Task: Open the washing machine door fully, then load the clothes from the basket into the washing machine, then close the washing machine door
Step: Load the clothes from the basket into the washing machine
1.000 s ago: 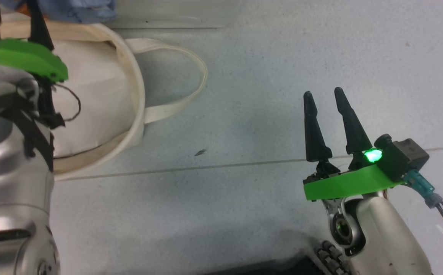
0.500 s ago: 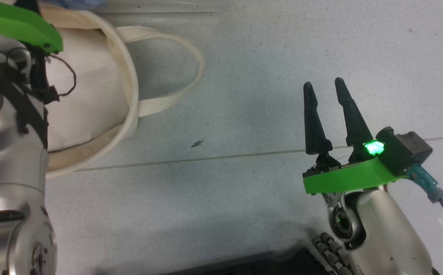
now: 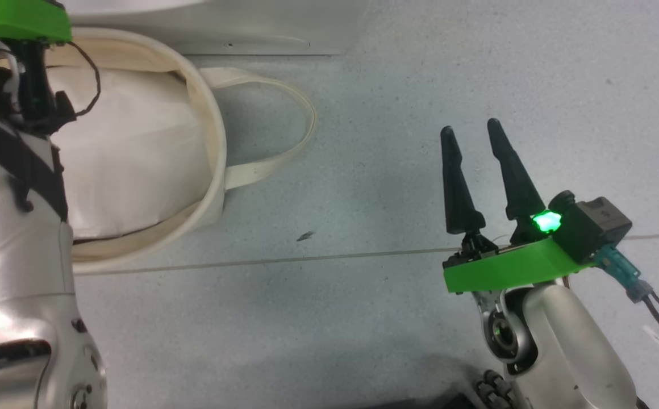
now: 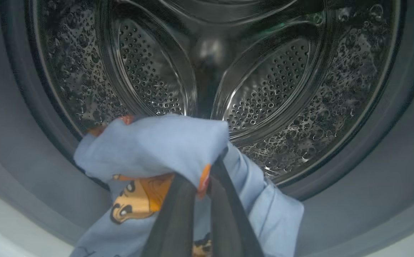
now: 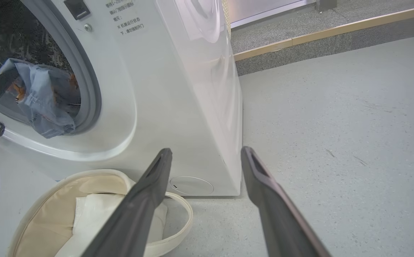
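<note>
- Our left gripper is clamped on the clothes at the mouth of the washing machine.
- Our right gripper hangs open, empty.
- The basket shows just its liner; we judge release and closing the door remain.

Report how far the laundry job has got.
Done: the washing machine stands open. In hand: the left pincer is shut on the clothes at the drum; the right pincer is open. Left: drop them inside, close the door. The basket shows its white liner.

A pale grey speckled floor, crossed by a thin seam, meets a wood-edged raised step.
</note>
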Robot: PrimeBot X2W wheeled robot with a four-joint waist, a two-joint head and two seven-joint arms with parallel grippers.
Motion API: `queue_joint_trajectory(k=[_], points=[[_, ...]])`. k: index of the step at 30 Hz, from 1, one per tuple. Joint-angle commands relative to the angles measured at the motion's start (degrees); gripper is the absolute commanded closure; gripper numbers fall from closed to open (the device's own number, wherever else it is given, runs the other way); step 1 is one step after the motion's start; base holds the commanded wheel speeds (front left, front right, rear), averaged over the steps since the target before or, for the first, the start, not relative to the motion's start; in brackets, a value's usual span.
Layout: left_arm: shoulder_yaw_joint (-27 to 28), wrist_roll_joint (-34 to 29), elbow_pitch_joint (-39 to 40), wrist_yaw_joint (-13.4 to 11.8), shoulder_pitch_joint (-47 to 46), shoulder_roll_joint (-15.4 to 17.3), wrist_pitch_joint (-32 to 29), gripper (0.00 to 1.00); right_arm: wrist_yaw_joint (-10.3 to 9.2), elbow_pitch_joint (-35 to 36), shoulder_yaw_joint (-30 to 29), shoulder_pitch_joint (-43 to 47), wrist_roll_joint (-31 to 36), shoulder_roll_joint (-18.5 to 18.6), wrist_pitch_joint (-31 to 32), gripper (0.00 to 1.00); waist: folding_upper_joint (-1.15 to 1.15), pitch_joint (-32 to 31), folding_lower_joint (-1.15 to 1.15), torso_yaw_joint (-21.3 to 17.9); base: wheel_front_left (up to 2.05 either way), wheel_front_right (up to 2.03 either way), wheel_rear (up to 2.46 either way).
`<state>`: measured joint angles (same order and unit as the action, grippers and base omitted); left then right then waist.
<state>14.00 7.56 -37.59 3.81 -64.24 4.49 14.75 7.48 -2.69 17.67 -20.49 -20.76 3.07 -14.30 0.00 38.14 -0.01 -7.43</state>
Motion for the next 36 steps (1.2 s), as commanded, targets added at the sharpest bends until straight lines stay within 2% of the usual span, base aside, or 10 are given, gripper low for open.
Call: queue_joint_trajectory(k=[1, 8, 14, 18, 26, 27, 28, 31, 36], points=[[1.01, -0.63, 2.75, 0.38, 0.97, 1.59, 0.25, 1.00, 0.01, 1.33, 1.40, 2.37, -0.10, -0.19, -0.70, 0.00, 0.00, -0.17, 0.01, -0.19, 0.00, 0.00, 0.00], [1.35, -3.79, 3.77, 0.01, -3.35, 2.84, 0.25, 1.00, 0.01, 1.57, 2.14, 2.30, -0.68, -0.19, -0.70, 0.00, 0.00, 1.81, 0.01, -1.88, 0.00, 0.00, 0.00], [0.46, -7.76, 3.57, -2.61, -12.32, 8.04, 0.25, 1.00, 0.01, 2.72, 2.50, 1.71, -2.29, -0.19, -0.70, 0.00, 0.00, 6.35, 0.01, -5.63, 0.00, 0.00, 0.00], [-0.64, -8.93, 5.22, -3.50, -16.50, 9.78, 0.25, 1.00, 0.01, 3.48, 2.08, 1.52, -2.84, -0.19, -0.70, 0.00, 0.00, 8.78, 0.01, -6.90, 0.00, 0.00, 0.00], [-2.95, -11.90, -3.27, -8.07, -26.27, 14.61, 0.25, 1.00, 0.01, 5.59, 2.31, 0.94, -3.31, -0.19, -0.70, 0.00, 0.00, 13.82, 0.01, -10.08, 0.00, 0.00, 0.00], [-3.65, -12.48, -3.20, -8.75, -27.30, 15.03, 0.25, 0.93, 0.01, 5.79, 2.19, 0.88, -3.38, -0.19, -0.70, 0.00, 0.00, 14.42, 0.01, -10.22, 0.00, 0.00, 0.00], [-3.98, -12.81, -3.73, -9.79, -27.89, 15.29, 0.25, 0.00, 0.01, 5.96, 2.22, 0.72, -3.36, -0.19, -0.70, 0.00, 0.00, 14.93, 0.01, -10.32, 0.00, 0.00, 0.00], [-5.30, -12.96, -5.40, -11.08, -29.06, 15.30, 0.25, 0.00, 0.01, 6.35, 2.12, 0.44, -3.30, -0.19, -0.70, 0.00, 0.00, 15.83, 0.01, -10.13, 0.00, 0.00, 0.00], [-6.32, -10.95, -5.12, -10.85, -28.47, 14.59, 0.25, 0.00, 0.01, 6.12, 1.39, 0.18, -2.51, -0.19, -0.70, 0.00, 0.00, 15.57, 0.01, -9.00, 0.00, 0.00, 0.00]])
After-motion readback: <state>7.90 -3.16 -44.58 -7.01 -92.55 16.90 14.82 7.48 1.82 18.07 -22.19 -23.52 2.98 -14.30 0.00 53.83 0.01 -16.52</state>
